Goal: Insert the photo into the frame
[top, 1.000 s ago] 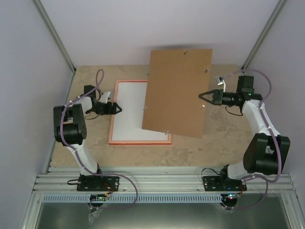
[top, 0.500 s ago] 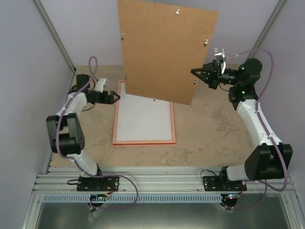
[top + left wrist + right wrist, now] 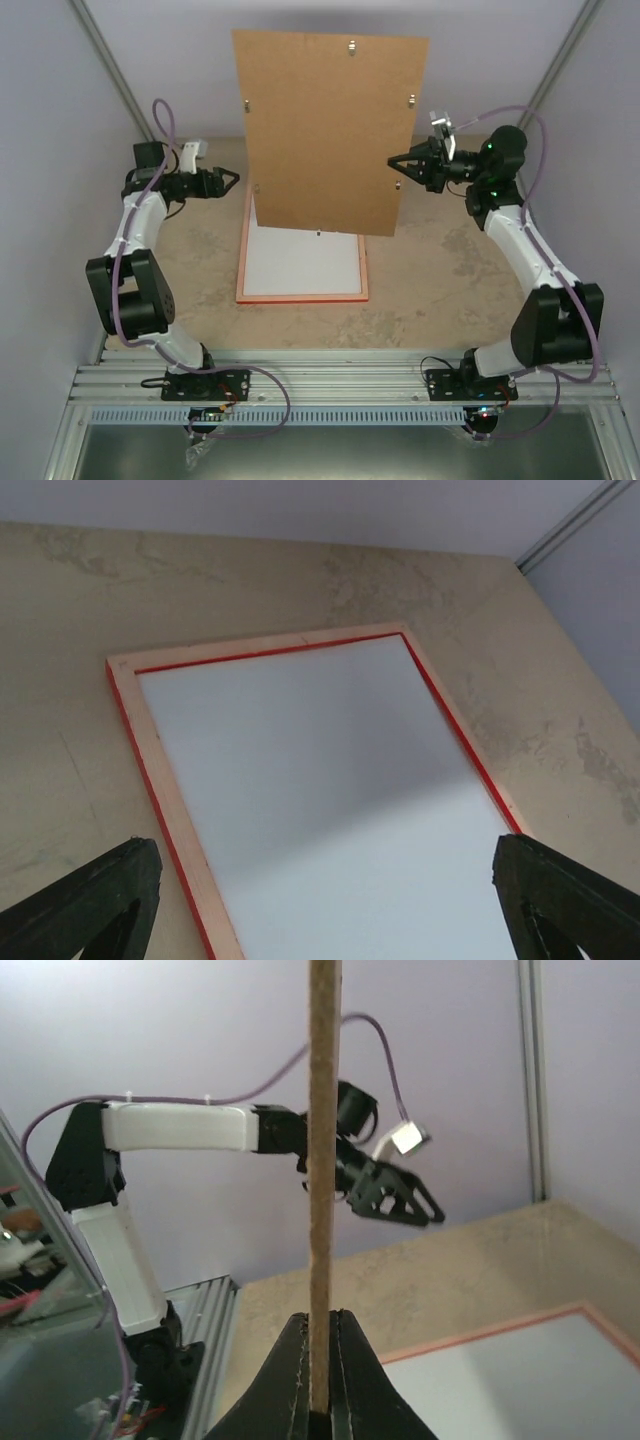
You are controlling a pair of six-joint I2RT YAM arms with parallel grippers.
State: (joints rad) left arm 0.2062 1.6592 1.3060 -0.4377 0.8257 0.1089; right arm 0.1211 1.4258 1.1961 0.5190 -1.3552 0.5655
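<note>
The frame (image 3: 241, 262) lies on the table with its pale orange-pink back up. Inside it lies the photo (image 3: 300, 265), showing its plain white back. My right gripper (image 3: 397, 165) is shut on the right edge of a brown backing board (image 3: 325, 130), which it holds upright above the far end of the frame. In the right wrist view the board's edge (image 3: 322, 1110) runs up from between the closed fingers (image 3: 290, 1360). My left gripper (image 3: 232, 180) hangs open and empty, left of the board. In the left wrist view it looks down on the frame (image 3: 150, 750) and the photo (image 3: 330, 800).
The table top (image 3: 450, 260) is speckled beige stone, closed in by pale walls on three sides. Metal posts (image 3: 115, 75) stand at the far corners. An aluminium rail (image 3: 340, 385) with both arm bases runs along the near edge.
The right gripper has raised the board from lying tilted over the frame to standing upright and has carried it left. The left arm has lifted, and its jaws have opened wider.
</note>
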